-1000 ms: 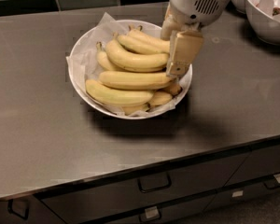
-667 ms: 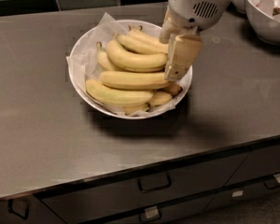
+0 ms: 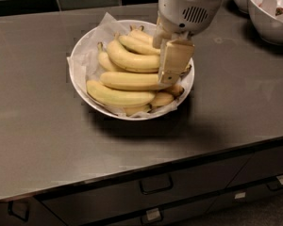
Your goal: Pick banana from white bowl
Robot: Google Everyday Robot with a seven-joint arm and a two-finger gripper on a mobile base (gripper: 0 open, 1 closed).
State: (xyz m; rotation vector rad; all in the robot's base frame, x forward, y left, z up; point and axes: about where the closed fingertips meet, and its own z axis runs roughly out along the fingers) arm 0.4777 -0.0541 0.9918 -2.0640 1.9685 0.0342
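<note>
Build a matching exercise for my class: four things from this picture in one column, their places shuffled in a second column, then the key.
Column 1
1. banana
2. white bowl
3. claw
4. drawer handle

Column 2
A. below the counter edge
B. over the bowl's right side
C. on the counter, near its middle
D. high in the bowl, strongly curved

Pairs: 1-D, 2-C, 3-B, 4-A

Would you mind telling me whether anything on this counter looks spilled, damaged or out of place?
Nothing stands out. The bananas lie piled inside the white bowl, its paper liner poking over the rim, and the gripper sits at the pile's right side.
</note>
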